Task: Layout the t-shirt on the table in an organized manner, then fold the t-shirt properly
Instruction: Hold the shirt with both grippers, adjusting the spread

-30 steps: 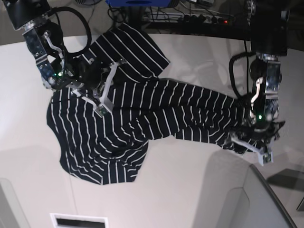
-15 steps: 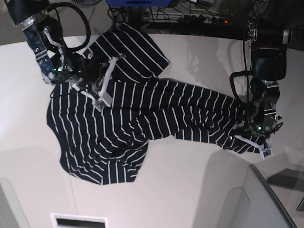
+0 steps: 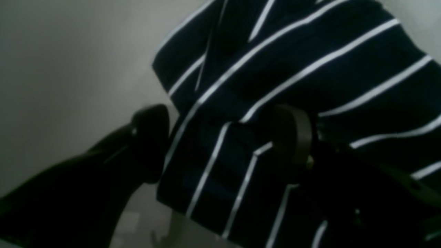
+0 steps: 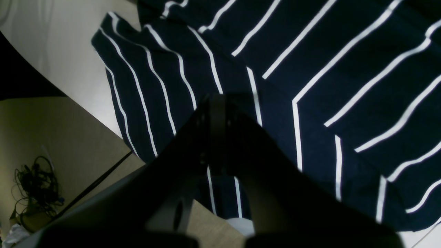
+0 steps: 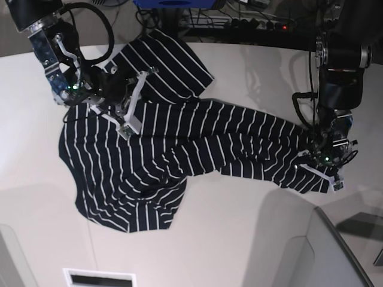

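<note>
The dark navy t-shirt [image 5: 179, 143] with thin white stripes lies crumpled across the white table [image 5: 239, 239], one sleeve toward the far edge. My right gripper [image 5: 128, 125] hovers over the shirt's upper left part. In the right wrist view, the right gripper [image 4: 215, 103] is shut, its tips over the striped t-shirt [image 4: 310, 69]; no cloth shows pinched. My left gripper [image 5: 322, 172] is at the shirt's right end. In the left wrist view, the left gripper [image 3: 220, 134] is open, with a bunched fold of the t-shirt [image 3: 293, 62] between its fingers [image 3: 148, 137].
Cables and a power strip [image 5: 251, 24] lie beyond the table's curved far edge. A grey panel [image 5: 335, 251] rises at the lower right, and a white slot [image 5: 99, 278] sits at the bottom. The right wrist view shows floor with cables [image 4: 34, 186] past the table edge.
The left arm has straightened toward the far side and its gripper has come down onto the shirt's right end. The right gripper has barely moved. The shirt keeps its shape.
</note>
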Robot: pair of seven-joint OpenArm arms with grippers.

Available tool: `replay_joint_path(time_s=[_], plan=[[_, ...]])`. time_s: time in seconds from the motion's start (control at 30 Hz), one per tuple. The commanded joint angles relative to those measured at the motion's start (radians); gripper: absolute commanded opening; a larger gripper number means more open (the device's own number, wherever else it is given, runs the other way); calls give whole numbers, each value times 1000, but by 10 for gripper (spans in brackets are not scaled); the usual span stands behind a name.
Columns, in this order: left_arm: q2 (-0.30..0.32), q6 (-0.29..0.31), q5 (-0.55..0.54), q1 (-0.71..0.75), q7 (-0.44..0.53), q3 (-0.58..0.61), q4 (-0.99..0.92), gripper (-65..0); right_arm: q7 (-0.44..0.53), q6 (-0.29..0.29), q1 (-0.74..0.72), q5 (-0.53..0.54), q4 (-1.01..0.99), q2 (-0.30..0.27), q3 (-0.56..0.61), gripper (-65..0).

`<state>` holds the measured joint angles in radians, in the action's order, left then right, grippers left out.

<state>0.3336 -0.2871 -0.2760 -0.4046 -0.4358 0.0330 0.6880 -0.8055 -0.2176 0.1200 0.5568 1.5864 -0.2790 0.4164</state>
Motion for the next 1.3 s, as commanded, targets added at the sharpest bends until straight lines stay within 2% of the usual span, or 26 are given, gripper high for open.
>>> replay_joint_path(time_s=[0.0, 0.07, 0.13, 0.17, 0.53, 0.8, 0.9, 1.03, 1.1, 1.27], plan=[[9, -2, 8, -34, 38, 20, 3, -268, 16, -6, -9, 12, 18, -3, -6, -648], [9, -2, 7, -37, 59, 55, -15, -410, 16, -6, -9, 12, 18, -3, -6, -648], [9, -2, 2, -38, 67, 66, -18, -619, 16, -6, -9, 12, 18, -3, -6, -648], [8, -2, 1, -38, 70, 64, -18, -650, 16, -6, -10, 12, 18, -3, -6, -648], [6, -7, -1, -43, 62, 64, 75, -650, 18, -6, -23, 12, -28, -1, -7, -648], [15, -8, -1, -34, 62, 64, 72, -650, 18, -7, -30, 12, -65, -1, -7, -648], [28, -8, -1, -34, 62, 63, 71, -425, 18, -7, -32, 12, -65, -1, -7, -648], [29, -7, 2, -43, 62, 63, 71, -197, 18, -7, -32, 12, -65, 1, -7, -648], [29, -4, 5, -63, 62, 63, 66, -143, 18, -7, -32, 12, -65, 1, -7, -648], [20, 7, 7, -153, 73, 75, -115, -140, 18, -7, -32, 12, -59, 1, -3, -648]])
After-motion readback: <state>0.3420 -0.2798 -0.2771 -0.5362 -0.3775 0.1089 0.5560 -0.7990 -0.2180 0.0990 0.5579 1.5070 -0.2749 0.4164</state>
